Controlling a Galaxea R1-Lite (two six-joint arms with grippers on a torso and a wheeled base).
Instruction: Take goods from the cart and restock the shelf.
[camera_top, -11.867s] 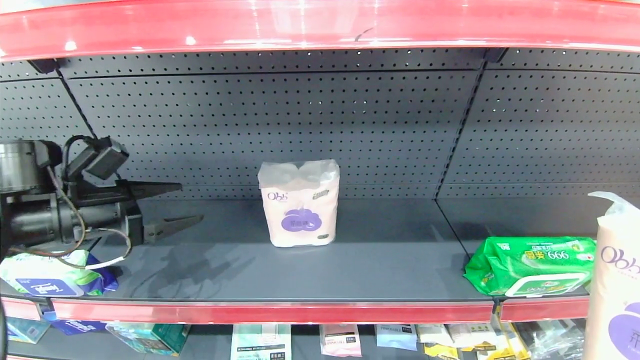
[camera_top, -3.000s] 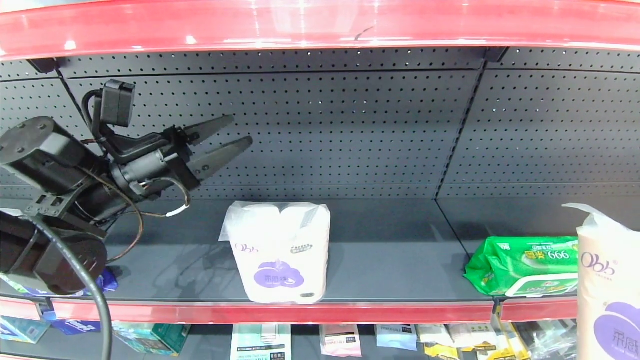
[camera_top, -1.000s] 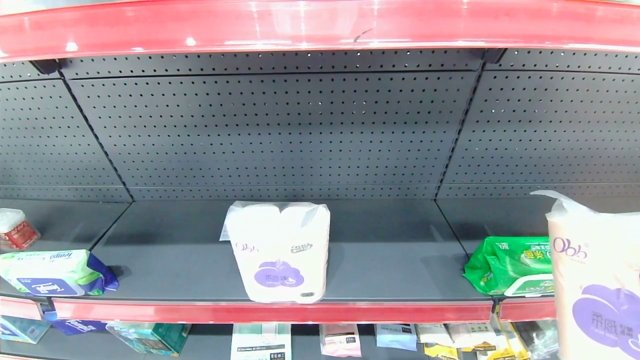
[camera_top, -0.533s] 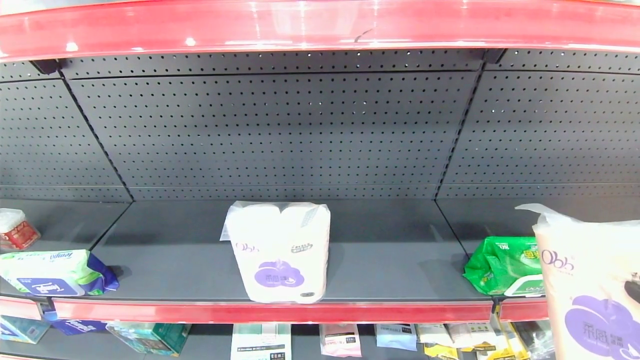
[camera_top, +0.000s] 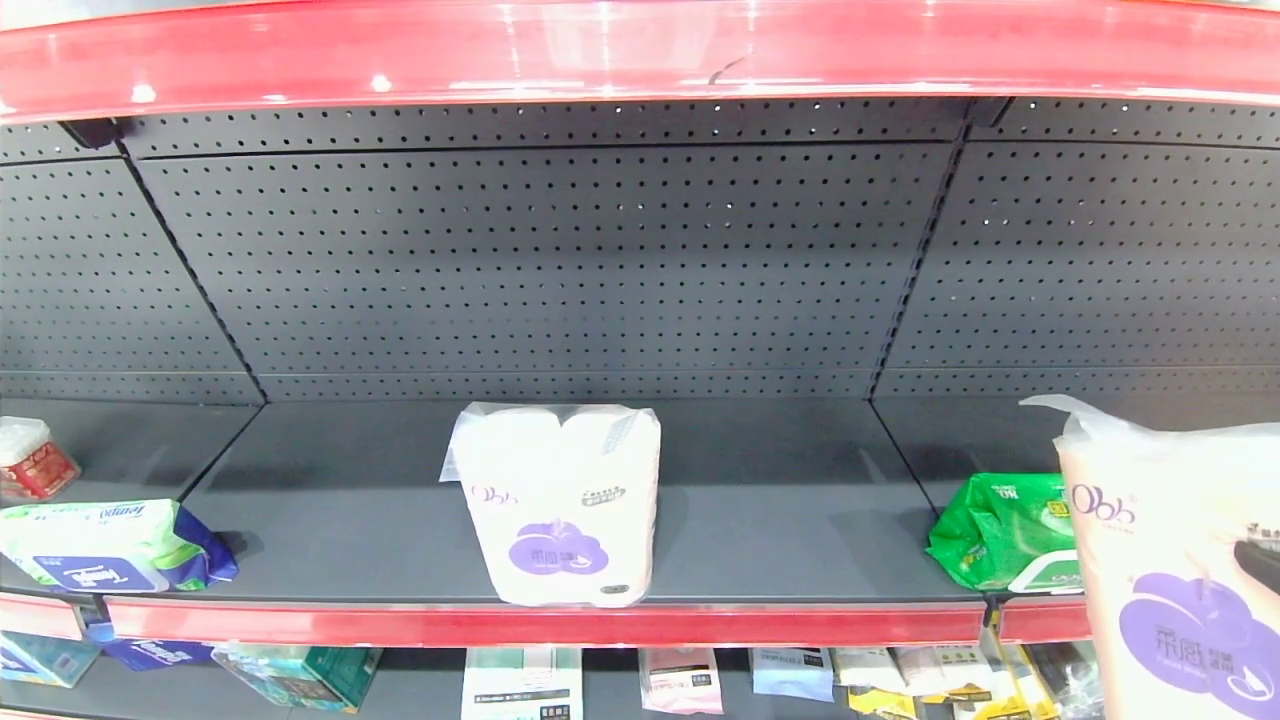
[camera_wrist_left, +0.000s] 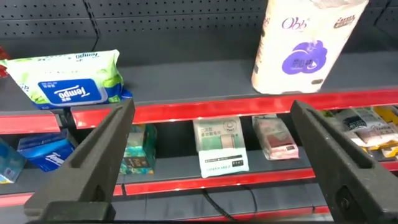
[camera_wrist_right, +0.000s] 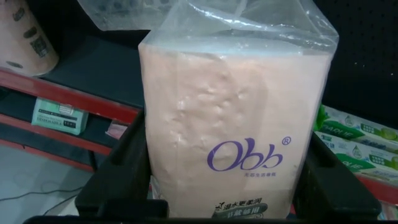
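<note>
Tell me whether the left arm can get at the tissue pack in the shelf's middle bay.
Probably yes. The left gripper faces the shelf, fingers open and empty, and the tissue pack stands alone at the front edge, bare shelf on both sides, nothing between them.

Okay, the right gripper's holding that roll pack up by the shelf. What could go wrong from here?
1. The held roll pack hangs right in front of the green wipes pack. Pushing straight in could shove or squash it.
2. The right gripper clamps soft plastic wrap, so the pack may slip or tilt on release.
3. The standing roll pack sits close to the red front edge. A sideways bump could tip it off.
</note>
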